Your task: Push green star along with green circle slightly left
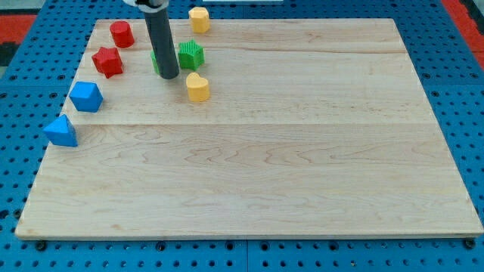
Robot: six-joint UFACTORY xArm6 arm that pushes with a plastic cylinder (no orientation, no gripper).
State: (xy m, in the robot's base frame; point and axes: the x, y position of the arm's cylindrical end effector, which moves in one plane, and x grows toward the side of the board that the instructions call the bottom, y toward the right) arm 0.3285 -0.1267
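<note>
The green star (pixel 190 54) sits near the view's top left on the wooden board (pixel 302 151). The green circle (pixel 155 60) lies just left of it, mostly hidden behind my rod; only a green sliver shows at the rod's left edge. My tip (pixel 168 76) rests on the board between the two green blocks, at their lower side, just left of the star's lower left. The rod rises from there to the view's top.
A yellow heart (pixel 198 88) lies just below the star. A yellow block (pixel 199 19) sits at the top edge. A red cylinder (pixel 122 34), red star (pixel 107 61), blue block (pixel 86 97) and blue triangle (pixel 61 131) line the left edge.
</note>
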